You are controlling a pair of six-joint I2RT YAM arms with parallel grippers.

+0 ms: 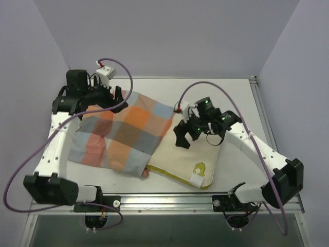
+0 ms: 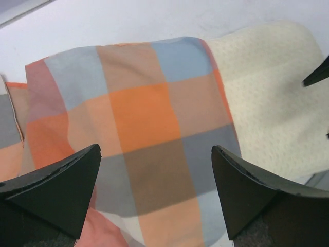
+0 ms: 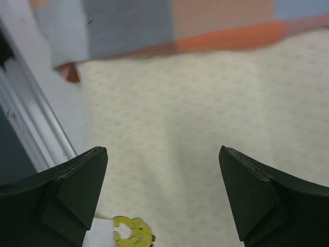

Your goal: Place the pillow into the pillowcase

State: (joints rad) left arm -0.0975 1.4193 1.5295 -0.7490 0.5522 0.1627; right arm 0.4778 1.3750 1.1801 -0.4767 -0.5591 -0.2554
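The checked pillowcase (image 1: 123,134) lies flat on the left half of the table, in orange, grey, light blue and cream squares. The cream pillow (image 1: 187,157) pokes out from its right side, with the yellow figure (image 1: 199,168) and white tag (image 1: 197,179) at the near corner. My left gripper (image 1: 121,98) hovers open over the pillowcase's far edge, and the left wrist view shows the checked cloth (image 2: 149,118) below the spread jaws (image 2: 156,149). My right gripper (image 1: 187,136) is open above the pillow (image 3: 205,113), holding nothing, with the pillowcase hem (image 3: 154,25) just beyond.
The white table (image 1: 236,103) is bounded by a metal rail (image 1: 164,198) at the near edge and pale walls at the back and sides. Purple cables (image 1: 128,82) loop above both arms. In the left wrist view, a right fingertip (image 2: 318,74) shows at the far right.
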